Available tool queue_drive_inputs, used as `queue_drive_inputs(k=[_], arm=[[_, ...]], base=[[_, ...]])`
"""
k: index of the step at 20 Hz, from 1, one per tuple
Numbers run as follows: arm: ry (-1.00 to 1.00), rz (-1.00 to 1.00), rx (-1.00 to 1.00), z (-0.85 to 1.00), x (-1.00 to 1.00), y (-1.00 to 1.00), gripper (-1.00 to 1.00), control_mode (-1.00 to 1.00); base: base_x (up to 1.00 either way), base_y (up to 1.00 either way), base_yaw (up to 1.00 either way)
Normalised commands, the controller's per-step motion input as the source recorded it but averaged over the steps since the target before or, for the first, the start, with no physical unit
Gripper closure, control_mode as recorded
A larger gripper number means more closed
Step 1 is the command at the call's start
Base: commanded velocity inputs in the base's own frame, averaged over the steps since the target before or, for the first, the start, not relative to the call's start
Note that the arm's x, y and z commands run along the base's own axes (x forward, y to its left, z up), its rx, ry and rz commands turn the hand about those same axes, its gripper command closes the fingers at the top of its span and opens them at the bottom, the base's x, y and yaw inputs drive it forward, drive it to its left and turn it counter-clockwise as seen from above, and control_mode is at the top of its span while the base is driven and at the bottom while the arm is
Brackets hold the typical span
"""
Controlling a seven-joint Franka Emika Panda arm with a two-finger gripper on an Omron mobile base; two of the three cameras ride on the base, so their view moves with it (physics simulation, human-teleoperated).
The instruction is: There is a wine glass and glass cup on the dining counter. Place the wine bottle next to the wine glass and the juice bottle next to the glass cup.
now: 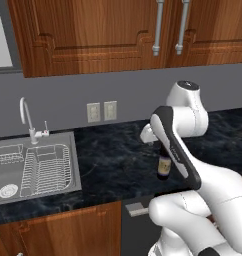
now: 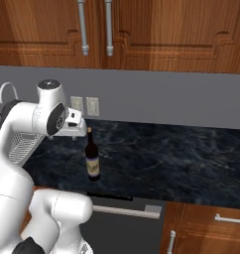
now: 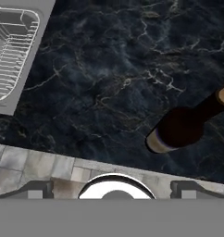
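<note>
While open, pincer (image 3: 112, 192) hovers beside wine bottle's neck.

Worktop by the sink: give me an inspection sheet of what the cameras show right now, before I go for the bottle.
Surface: black marble worktop, bare around the bottle.
Job's things: wine bottle stands upright on the worktop near its front edge, dark glass, cream label, tan top; not gripped.
Clutter: nothing seen on the worktop itself.
Grippers: gripper open, above the worktop beside the bottle's neck, holding nothing.
Cables: nothing seen.
Surroundings: steel sink with a wire rack in it and a faucet behind; two wall outlets on the grey backsplash; wooden cabinets above and below.
</note>
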Motion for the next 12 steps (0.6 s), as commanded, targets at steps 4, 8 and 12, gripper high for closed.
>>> queue_drive_inputs(k=[4,8,12], arm=[[-0.17,0.31,0.07,0.10,-0.25,-0.29,-1.00,-1.00],[-0.03,0.29,0.14,0.05,-0.20,-0.41,-1.00,-1.00],[0.00,0.26,0.19,0.00,-0.23,-0.47,-1.00,-1.00]], base=[[0.00,0.00,0.00],[0.00,0.00,0.00],[0.00,0.00,0.00]])
